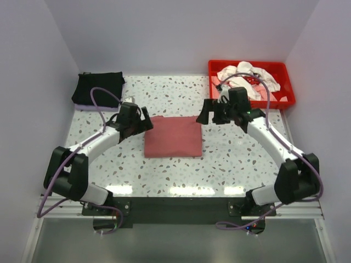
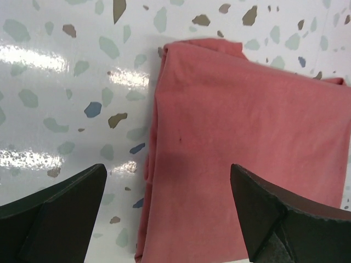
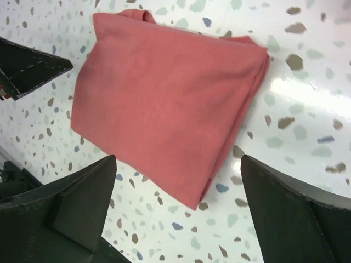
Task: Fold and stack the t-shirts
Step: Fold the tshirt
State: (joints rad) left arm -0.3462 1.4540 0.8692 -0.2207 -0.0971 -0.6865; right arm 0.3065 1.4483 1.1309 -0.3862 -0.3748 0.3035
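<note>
Two robot arms are reaching over a speckled table point(image 1: 230, 159) toward a folded red shirt point(image 1: 173, 136). The shirt is lying flat in a neat rectangle between the two grippers.

The left gripper point(image 1: 147, 121) is hanging over the shirt's left edge with its jaws spread wide, gripping nothing. In its wrist view, one finger is sitting over bare table and the other over the cloth.

The right gripper point(image 1: 205, 114) is hovering beside the shirt's far right corner, its jaws also spread wide and empty. In its wrist view, the shirt is showing between and beyond its fingers.

A black shirt point(image 1: 98, 87) is lying folded beyond the left gripper, at the table's far left corner and well apart from it. A red tray point(image 1: 282, 70) is sitting just behind the right gripper, holding crumpled white and pale pink shirts point(image 1: 247, 76).
</note>
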